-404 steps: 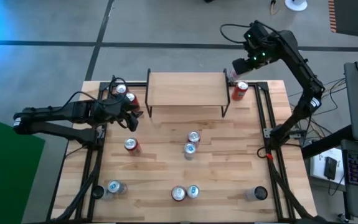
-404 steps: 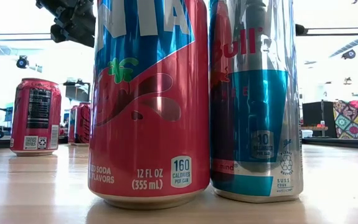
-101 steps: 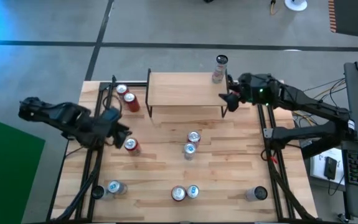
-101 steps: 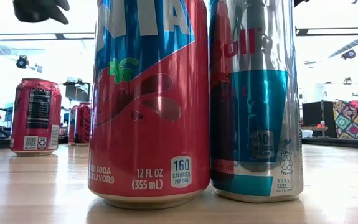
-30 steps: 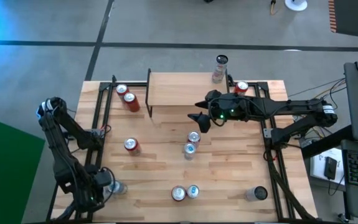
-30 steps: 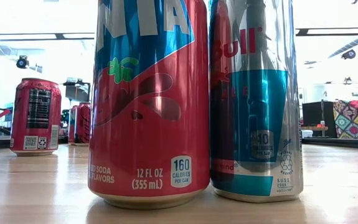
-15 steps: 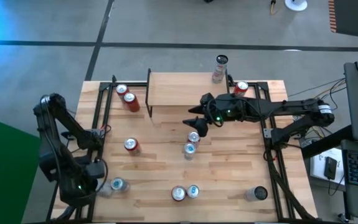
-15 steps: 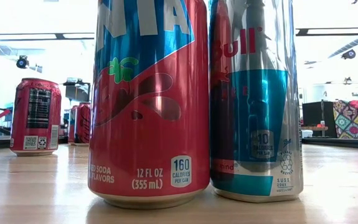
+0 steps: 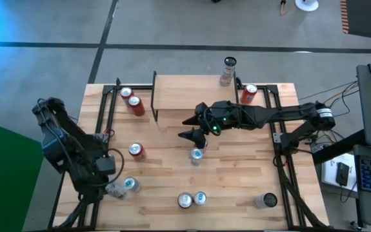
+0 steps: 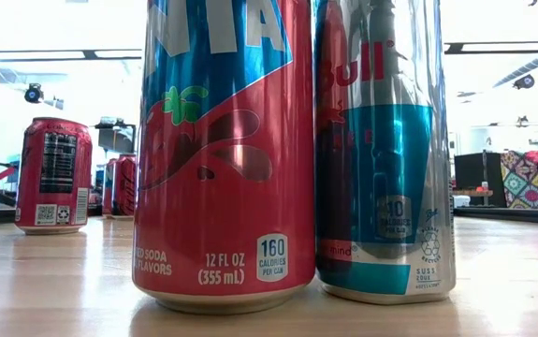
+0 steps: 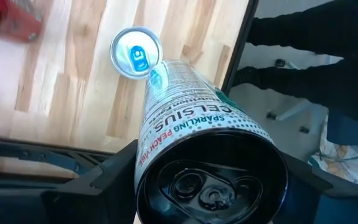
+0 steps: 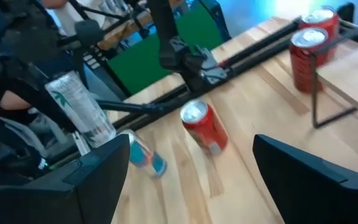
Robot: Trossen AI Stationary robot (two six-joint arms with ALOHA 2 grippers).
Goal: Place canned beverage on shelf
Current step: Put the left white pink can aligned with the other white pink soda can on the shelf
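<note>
The left gripper [image 11: 210,186] is clamped around a tall white can [image 11: 197,149] and holds it lifted and tilted over the front-left corner of the surface [image 9: 237,187], just beside a blue-topped can [image 9: 131,184] that stands there. The right gripper [image 9: 191,127] hangs with its fingers spread and empty over the middle of the surface, just in front of the shelf [image 9: 191,92] and above a pair of cans [image 9: 197,154]. The shelf top looks bare except for a slim silver can [image 9: 228,71] at its back right corner, and a red can [image 9: 248,93] sits beside its right end. The main risk I see is the long carry from the front corner to the shelf at the back: the white can is held slanted, so it could slip in the fingers or land on its edge and topple when set down. Its path also passes a lone red can [image 9: 135,151] and two red cans [image 9: 131,100] standing left of the shelf, which a low swing could knock over. The outstretched right arm also sits close to that route, so the arms could clash. The surface is slatted light wood with black rails along both sides, more cans standing at its front edge, grey floor around it and a green panel to the left.
</note>
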